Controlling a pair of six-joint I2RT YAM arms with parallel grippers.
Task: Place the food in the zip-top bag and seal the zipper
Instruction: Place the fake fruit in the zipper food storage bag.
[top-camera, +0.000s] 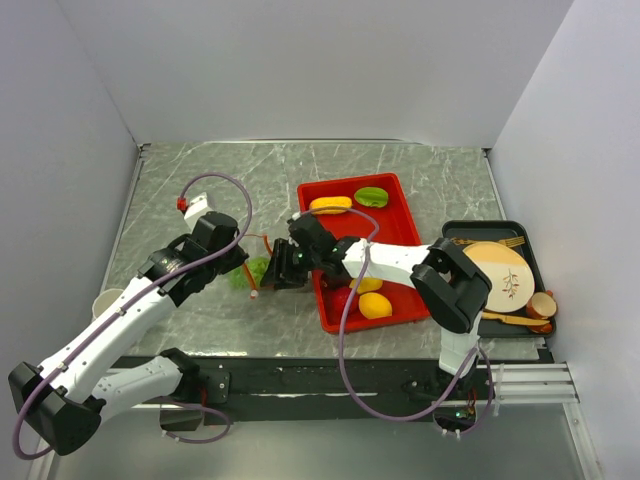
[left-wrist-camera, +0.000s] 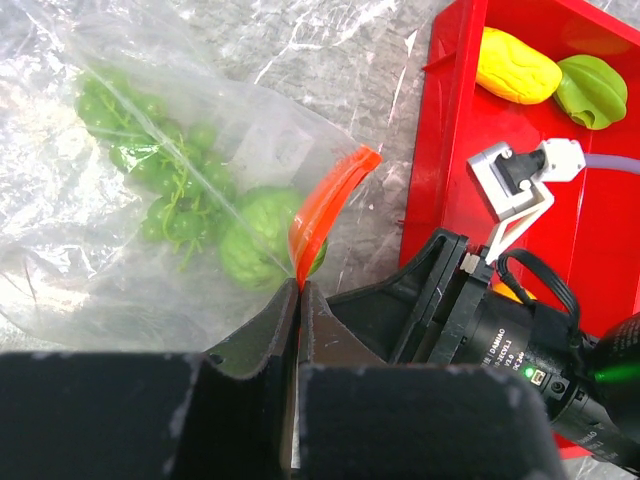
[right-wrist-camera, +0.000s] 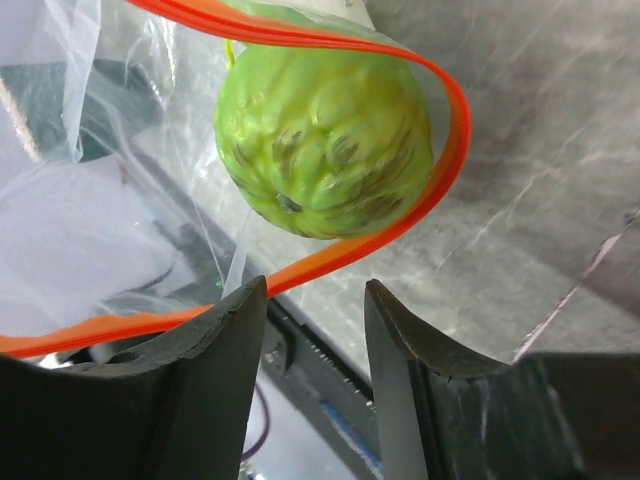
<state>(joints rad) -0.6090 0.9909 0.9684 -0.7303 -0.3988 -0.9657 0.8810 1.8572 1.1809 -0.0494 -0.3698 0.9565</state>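
The clear zip-top bag (top-camera: 258, 268) lies left of the red tray (top-camera: 395, 235), between my two grippers. In the left wrist view the bag (left-wrist-camera: 60, 230) holds green grapes (left-wrist-camera: 150, 150) and a bumpy green fruit (left-wrist-camera: 255, 245). My left gripper (left-wrist-camera: 298, 288) is shut on the orange-red zipper (left-wrist-camera: 330, 195) at the bag's mouth. My right gripper (right-wrist-camera: 315, 300) is open at the mouth, and the zipper (right-wrist-camera: 445, 160) loops around the green fruit (right-wrist-camera: 325, 140) just in front of it. The tray holds a yellow piece (top-camera: 330, 204), a green piece (top-camera: 371, 197), two more yellow pieces (top-camera: 375, 305) and a red one (top-camera: 340, 297).
A black tray (top-camera: 470, 228) at the right holds a tan plate (top-camera: 500, 275) with wooden cutlery. A white cup (top-camera: 108, 300) stands at the left edge. A small white and red camera mount sits on my left arm. Walls close in the table.
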